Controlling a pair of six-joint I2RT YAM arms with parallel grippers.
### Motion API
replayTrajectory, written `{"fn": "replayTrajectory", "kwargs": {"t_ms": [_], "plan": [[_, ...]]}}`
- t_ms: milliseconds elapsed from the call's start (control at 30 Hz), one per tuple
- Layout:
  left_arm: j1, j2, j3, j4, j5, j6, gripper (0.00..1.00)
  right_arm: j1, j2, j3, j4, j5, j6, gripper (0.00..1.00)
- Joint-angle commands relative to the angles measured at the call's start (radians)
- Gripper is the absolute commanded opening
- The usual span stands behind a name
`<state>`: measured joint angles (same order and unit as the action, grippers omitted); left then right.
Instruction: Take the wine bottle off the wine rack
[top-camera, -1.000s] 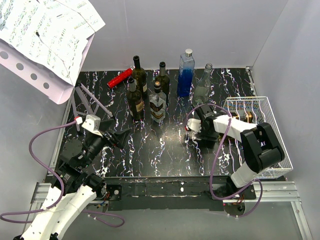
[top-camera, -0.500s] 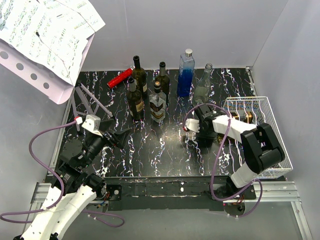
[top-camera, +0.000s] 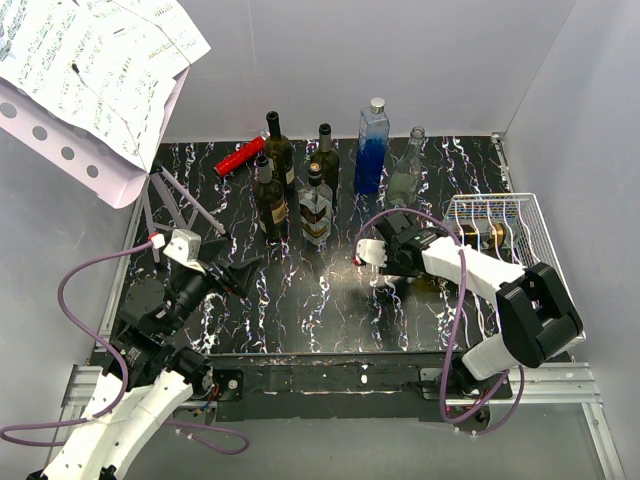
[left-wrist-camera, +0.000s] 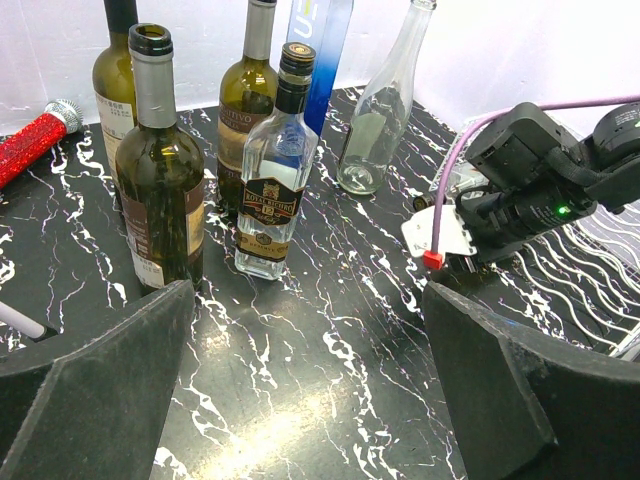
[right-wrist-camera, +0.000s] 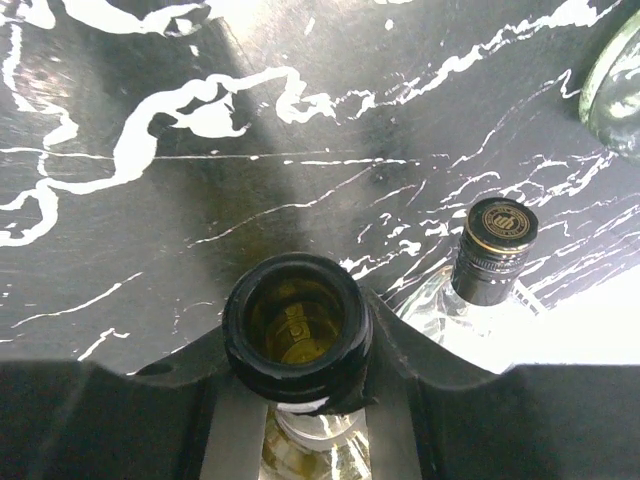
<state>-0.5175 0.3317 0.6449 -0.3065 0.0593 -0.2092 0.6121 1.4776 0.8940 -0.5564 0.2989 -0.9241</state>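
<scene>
The right gripper (right-wrist-camera: 298, 388) is clamped round the neck of the wine bottle (right-wrist-camera: 298, 322), so next comes drawing it clear of the wine rack (top-camera: 500, 198).

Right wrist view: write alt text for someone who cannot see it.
The right tool is shut on the neck of an uncorked wine bottle, whose dark mouth faces the camera. Behind lies a black marbled table, with a capped bottle to the right and the edge of a glass bottle in the top right corner.

Body: white links (top-camera: 470, 262), black joints (top-camera: 540, 310); purple cables (top-camera: 100, 257); black tool fingers (left-wrist-camera: 100, 380); green indicator light (left-wrist-camera: 562, 210).
</scene>
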Motion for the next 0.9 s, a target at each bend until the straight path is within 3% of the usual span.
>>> {"fn": "replayTrajectory", "kwargs": {"t_ms": [0, 533, 867], "plan": [[-0.004, -0.006, 0.004, 0.004, -0.010, 0.008, 0.98, 0.043, -0.048, 0.028, -0.056, -0.070, 0.123, 0.01], [-0.004, -0.014, 0.004, 0.004, -0.018, 0.008, 0.98, 0.159, -0.108, 0.157, -0.293, -0.138, 0.160, 0.01], [-0.004, -0.014, 0.006, 0.003, -0.023, 0.008, 0.98, 0.216, -0.100, 0.213, -0.335, -0.198, 0.172, 0.01]]}}
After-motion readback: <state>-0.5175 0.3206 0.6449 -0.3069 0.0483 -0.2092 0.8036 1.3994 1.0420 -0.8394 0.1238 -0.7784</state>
